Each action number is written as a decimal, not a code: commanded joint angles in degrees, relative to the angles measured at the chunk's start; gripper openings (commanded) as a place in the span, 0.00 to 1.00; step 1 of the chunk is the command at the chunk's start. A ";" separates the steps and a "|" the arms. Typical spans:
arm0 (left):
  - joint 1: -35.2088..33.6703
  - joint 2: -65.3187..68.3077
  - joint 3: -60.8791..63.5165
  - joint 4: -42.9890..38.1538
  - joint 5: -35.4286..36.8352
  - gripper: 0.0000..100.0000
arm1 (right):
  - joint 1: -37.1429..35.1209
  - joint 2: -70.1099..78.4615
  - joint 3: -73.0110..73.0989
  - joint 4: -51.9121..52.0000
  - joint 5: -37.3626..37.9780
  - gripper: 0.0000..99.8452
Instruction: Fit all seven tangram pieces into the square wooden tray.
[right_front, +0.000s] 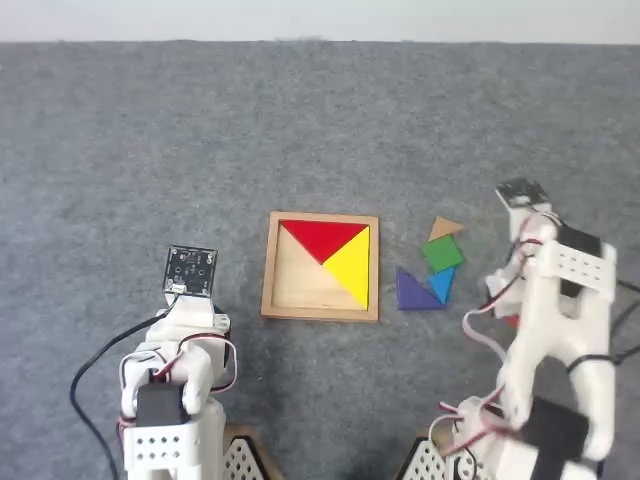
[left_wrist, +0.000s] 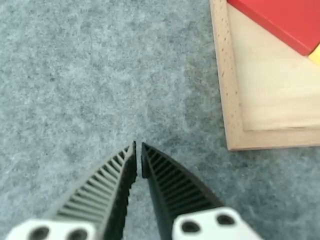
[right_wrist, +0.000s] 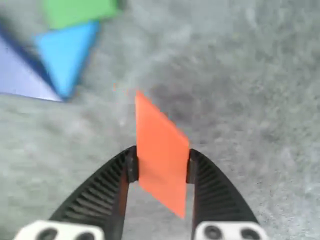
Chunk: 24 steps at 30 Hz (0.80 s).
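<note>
Right wrist view first: the orange parallelogram (right_wrist: 156, 125) is pinched across its narrow width by the right claw (right_wrist: 161, 153), one long end poking out ahead of the tips, apparently clear of the grey bench (right_wrist: 250, 75). Just beyond it lie the blue triangle (right_wrist: 67, 52), the green square (right_wrist: 75, 10) and the purple triangle (right_wrist: 20, 75).

From above, that cluster, with a tan triangle (right_front: 444, 228), sits between the tray (right_front: 268, 272) and the bench's right edge. The tray is around the middle of the bench. It holds the red triangle (right_front: 322, 238) and the yellow triangle (right_front: 352, 268) in its far right corner, and the rest of its floor is bare wood. By my count, two pieces are home and five are to go.

On the tray's other side the left claw (left_wrist: 139, 146) hovers over the bench with its tips pressed almost together, holding nothing.

Now the dangers. That narrow grip leaves the parallelogram free to swivel, so it could reach the tray skewed and catch a corner on the rim. It may also be the wrong way up for its slot, which a claw can't easily fix. And the carry passes over the loose cluster, so a low swing could scatter it.
</note>
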 joint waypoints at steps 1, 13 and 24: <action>0.35 -0.97 -0.57 0.18 -0.09 0.02 | -8.75 -7.78 -5.27 5.76 -5.36 0.07; 0.35 -0.97 -0.57 0.18 -0.09 0.02 | -42.42 6.73 -25.41 8.57 -26.37 0.07; 0.35 -0.97 -0.57 0.18 -0.09 0.02 | -49.80 32.48 -44.22 1.27 -37.80 0.07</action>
